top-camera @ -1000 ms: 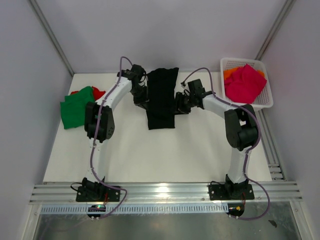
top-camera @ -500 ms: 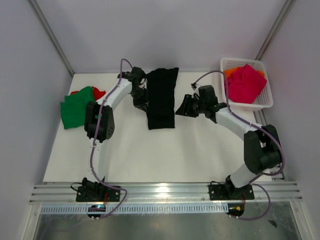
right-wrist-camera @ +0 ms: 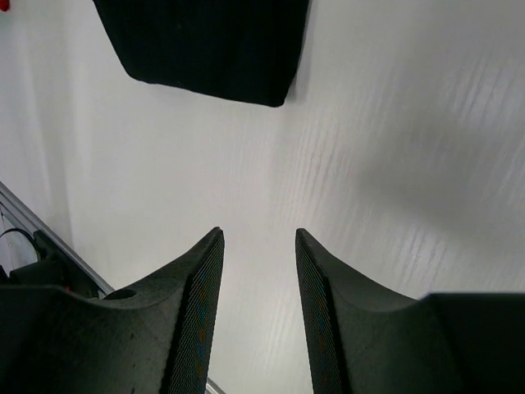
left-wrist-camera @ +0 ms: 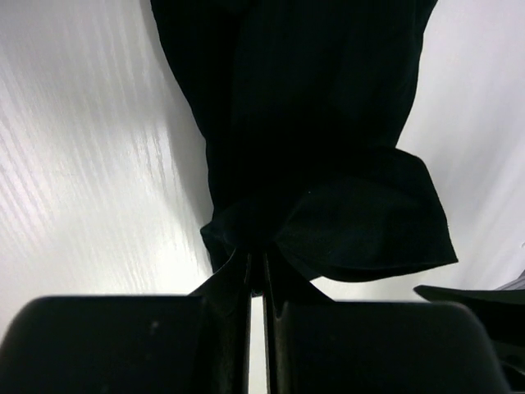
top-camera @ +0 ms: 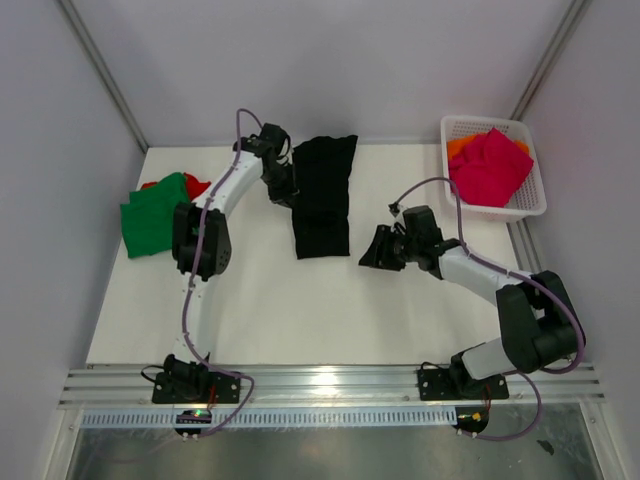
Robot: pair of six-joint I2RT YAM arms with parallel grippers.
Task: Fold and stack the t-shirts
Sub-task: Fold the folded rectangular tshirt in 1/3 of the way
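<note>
the white table (top-camera: pixel 300 310) carries a long black t-shirt (top-camera: pixel 325 200) at its middle back. the lattice basket (top-camera: pixel 528 208) at far right holds a magenta-pink t-shirt (top-camera: pixel 488 165) heaped over an orange t-shirt (top-camera: pixel 460 147). a green t-shirt (top-camera: pixel 150 215) overlaps a red t-shirt (top-camera: pixel 197 186) at left. the left gripper (left-wrist-camera: pixel 256 271) pinches the black t-shirt's edge; the right gripper (right-wrist-camera: pixel 258 238) hangs spread above the table.

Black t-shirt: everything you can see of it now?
The black t-shirt is plain soft cloth, folded into a long narrow strip lying flat on the white table, running from the far edge toward the middle. Its left edge is bunched into a small raised fold where the shut left pincer pinches it. The open right pincer sits off to its right, not touching.
</note>
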